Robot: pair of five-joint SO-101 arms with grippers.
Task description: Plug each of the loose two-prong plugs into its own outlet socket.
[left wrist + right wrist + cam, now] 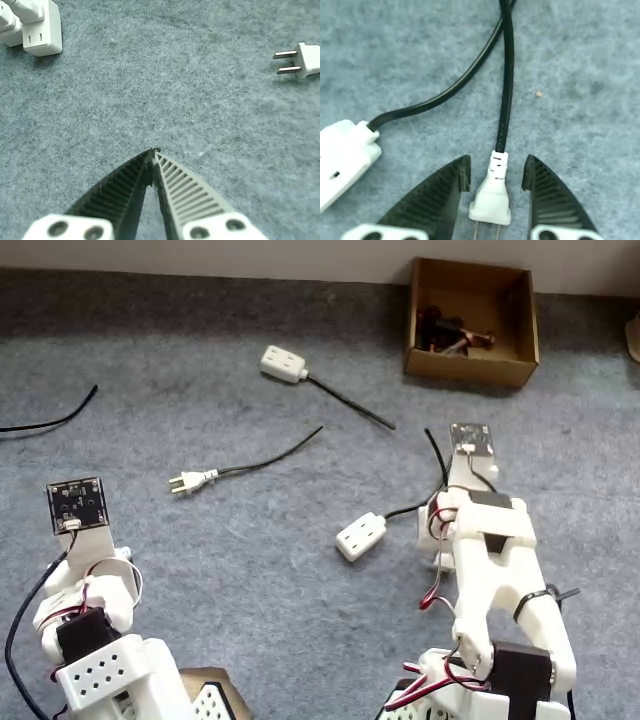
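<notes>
- High view: the middle socket (361, 537) lies on the gray carpet (250, 620). Its black cord runs toward the right arm (495, 560), which stands just beside it. A loose plug (190, 481) lies well apart from the middle socket, on the side toward the left arm (90, 640), with its prongs pointing away from that socket. A second socket (283, 363) lies beyond the middle socket, farther from both arms. A cardboard box (470, 325) sits farther back again.
- Left wrist view: the left claw (152, 154) is closed tight over the carpet, tips meeting with nothing between them. A socket (42, 32) and a two-prong plug (300, 59) lie well apart, with the claw's tip between them. I cannot tell whether this is the middle socket.
- Right wrist view: the right claw (496, 161) is spread wide around a white plug (490, 195), with a gap on each side and no contact. This plug lies near the middle socket (342, 160), prongs pointing toward the wrist.
</notes>
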